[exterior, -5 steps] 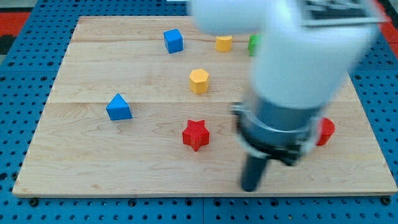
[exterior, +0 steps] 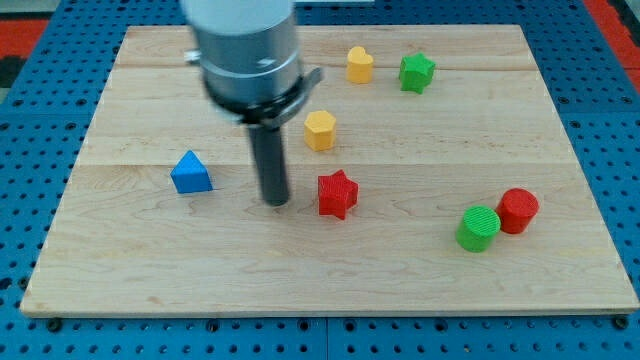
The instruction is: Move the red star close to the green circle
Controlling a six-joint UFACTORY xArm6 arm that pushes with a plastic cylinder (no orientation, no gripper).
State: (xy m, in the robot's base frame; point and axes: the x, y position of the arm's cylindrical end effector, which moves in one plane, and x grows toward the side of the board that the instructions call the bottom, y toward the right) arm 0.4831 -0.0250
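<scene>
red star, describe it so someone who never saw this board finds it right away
On the wooden board, look just below the middle. The red star lies to the view's right of my tip, below a yellow block. It is the only red piece with points; the other red block is round.

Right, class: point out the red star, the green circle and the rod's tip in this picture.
red star [exterior: 338,193], camera view, on the middle of its top face.
green circle [exterior: 479,227], camera view, on its ribbed top.
my tip [exterior: 275,203], camera view, on the rod's very end, just left of the red star.
</scene>
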